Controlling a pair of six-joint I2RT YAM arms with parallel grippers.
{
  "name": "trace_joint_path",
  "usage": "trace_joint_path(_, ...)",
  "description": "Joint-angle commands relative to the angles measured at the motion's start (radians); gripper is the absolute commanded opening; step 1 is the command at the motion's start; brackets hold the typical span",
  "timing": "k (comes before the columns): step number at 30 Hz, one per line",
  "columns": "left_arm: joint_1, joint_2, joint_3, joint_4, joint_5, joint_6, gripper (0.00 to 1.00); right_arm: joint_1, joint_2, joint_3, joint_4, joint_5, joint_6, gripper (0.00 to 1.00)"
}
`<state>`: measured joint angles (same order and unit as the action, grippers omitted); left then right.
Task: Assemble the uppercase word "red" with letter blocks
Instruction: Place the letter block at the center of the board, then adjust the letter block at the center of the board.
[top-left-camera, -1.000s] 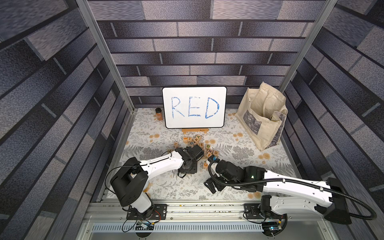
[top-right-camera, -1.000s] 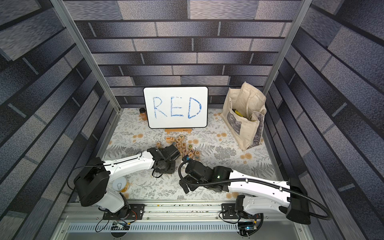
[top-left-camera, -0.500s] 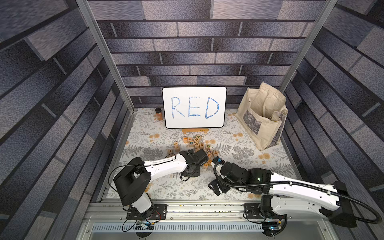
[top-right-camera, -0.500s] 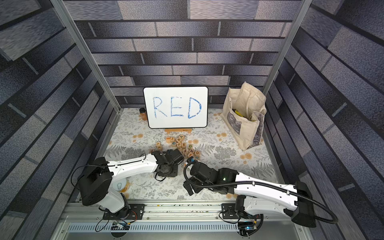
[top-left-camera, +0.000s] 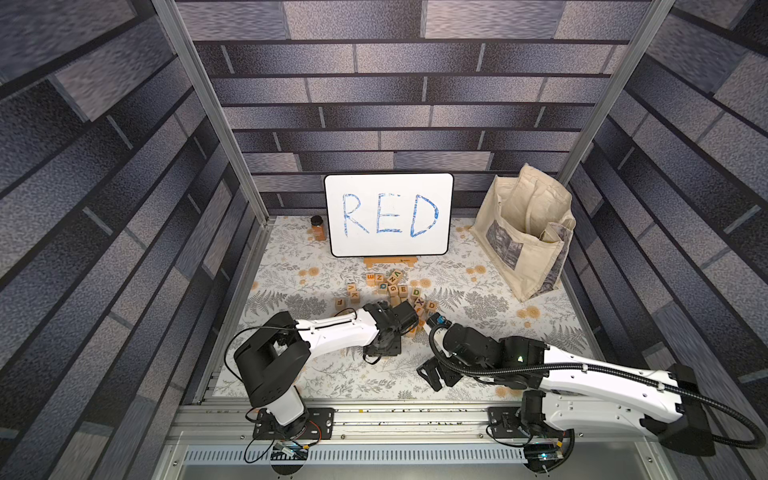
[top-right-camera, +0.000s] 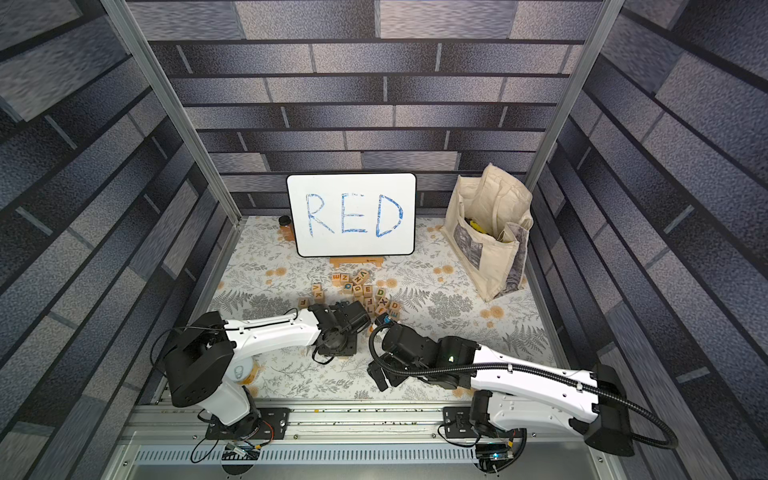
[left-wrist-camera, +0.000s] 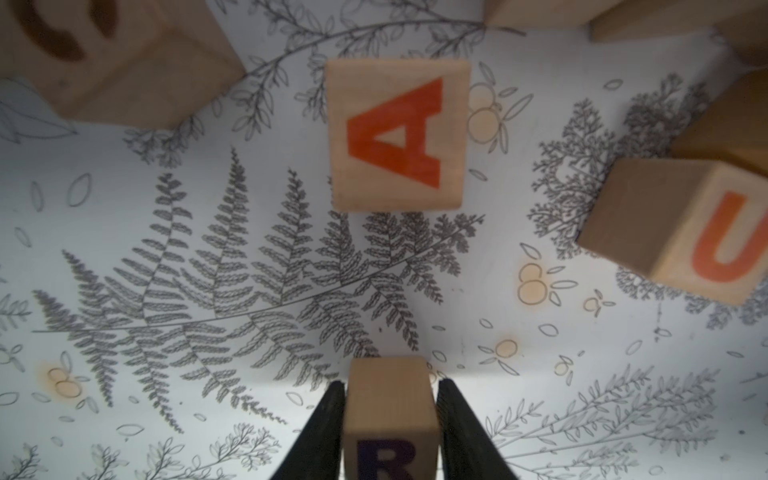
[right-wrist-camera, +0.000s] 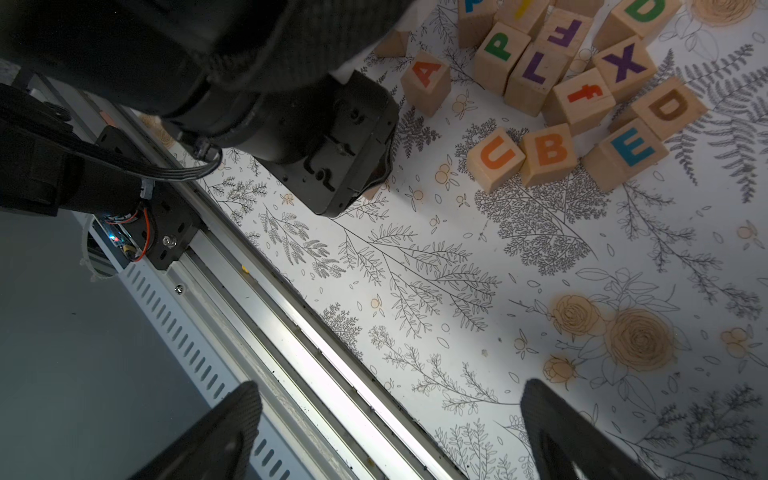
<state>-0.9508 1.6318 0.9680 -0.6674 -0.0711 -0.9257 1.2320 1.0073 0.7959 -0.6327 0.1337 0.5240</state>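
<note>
Listing the contents of the cell, with a reason for each position where one can be judged.

Item 1: the R block (left-wrist-camera: 390, 415). Light wood, with a dark purple letter cut off by the picture's edge. It is found between the fingers (left-wrist-camera: 328, 415) of the left hand (left-wrist-camera: 391, 384), which lie close against both flanks. Whether it is gripped or only flanked cannot be told. It is set low at the open patch of the surface (left-wrist-camera: 166, 249) on the robot's side of the pile (top-left-camera: 395, 291), apart from the A block (left-wrist-camera: 397, 133). The spot is judged suitable as the row's start, with room beside it for two more.

Item 2: the E block (right-wrist-camera: 633, 145). Blue-green letter, at the pile's near edge, touching an orange-lettered D block (right-wrist-camera: 669, 104). Not yet placed.

Item 3: the green D block (right-wrist-camera: 642, 10). Deeper in the pile, partly cut off by the picture's edge. Not yet placed, so the word is unformed.

Item 4: the right hand (right-wrist-camera: 390, 386). Jaws are spread wide with nothing between them, over the surface's front edge. It is judged to be held back to leave the left arm room, and ready for the E block.

Item 5: the whiteboard (top-left-camera: 388, 216). Propped upright at the back, with "RED" in blue. It is taken as the spelling reference.

Item 6: the tote bag (top-left-camera: 528, 232) and the jar (top-left-camera: 318, 226). Both are set at the back, well apart from the work. No part in the task is judged.
</note>
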Motion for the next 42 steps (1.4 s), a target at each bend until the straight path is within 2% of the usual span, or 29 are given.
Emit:
trace_joint_path(1,-0.01,0.004,-0.012,0.0,-0.009,-0.008,0.43,-0.006,-0.02,-0.017,-0.039,0.014,0.021,1.0)
trace_joint_path(6,-0.012,-0.005,-0.001,-0.012,-0.016,0.0,0.47,-0.006,-0.025,-0.017,-0.043,0.021,0.024,1.0)
trace_joint_path(10,-0.008,-0.031,0.016,-0.033,-0.029,0.007,0.55,-0.006,-0.023,-0.012,-0.041,0.031,0.033,1.0)
trace_joint_path(11,-0.008,-0.042,0.021,-0.041,-0.033,0.01,0.6,-0.006,-0.024,-0.01,-0.036,0.032,0.038,1.0)
trace_joint_path(14,0.004,-0.074,0.047,-0.067,-0.04,0.026,0.66,-0.007,-0.011,0.011,-0.036,0.03,0.042,1.0)
trace_joint_path(20,0.05,-0.144,0.099,-0.129,-0.042,0.05,0.94,-0.027,0.009,0.046,-0.033,0.006,0.062,1.0)
trace_joint_path(22,0.07,-0.168,0.101,-0.141,-0.036,0.057,1.0,-0.032,0.007,0.049,-0.03,-0.003,0.074,1.0)
trace_joint_path(32,0.164,-0.27,0.095,-0.187,0.013,0.099,1.0,-0.066,0.039,0.096,-0.056,-0.015,0.135,1.0)
trace_joint_path(42,0.252,-0.367,0.089,-0.217,0.084,0.146,1.0,-0.08,0.174,0.228,-0.085,0.022,0.203,1.0)
